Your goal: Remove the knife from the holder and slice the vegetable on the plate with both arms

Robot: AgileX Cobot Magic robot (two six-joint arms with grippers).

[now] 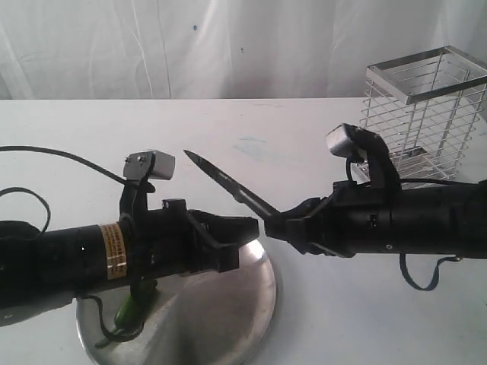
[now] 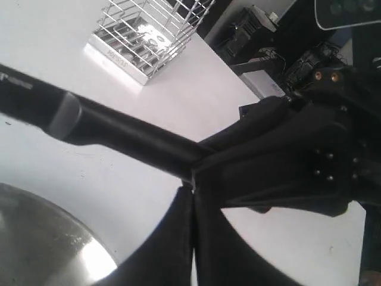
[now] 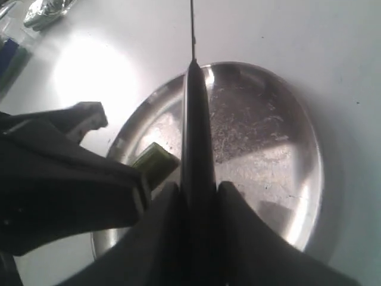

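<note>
The knife (image 1: 228,185) juts up and to the left, held by its handle in my shut right gripper (image 1: 272,226). Its dark blade (image 3: 195,119) hangs over the round steel plate (image 3: 274,149), seen past that gripper (image 3: 196,187). My left gripper (image 1: 253,226) is shut with nothing between its fingers. Its tips (image 2: 192,189) touch or nearly touch the knife (image 2: 119,134), just beside the right gripper. The green vegetable (image 1: 129,308) lies on the plate (image 1: 228,319) under the left arm. A green piece (image 3: 156,161) shows next to the left gripper. The wire holder (image 1: 426,106) stands at the back right.
Black cables trail over the white table at the far left (image 1: 46,156) and hang under the right arm (image 1: 418,277). A white curtain closes off the back. The holder (image 2: 143,36) stands well away from both grippers.
</note>
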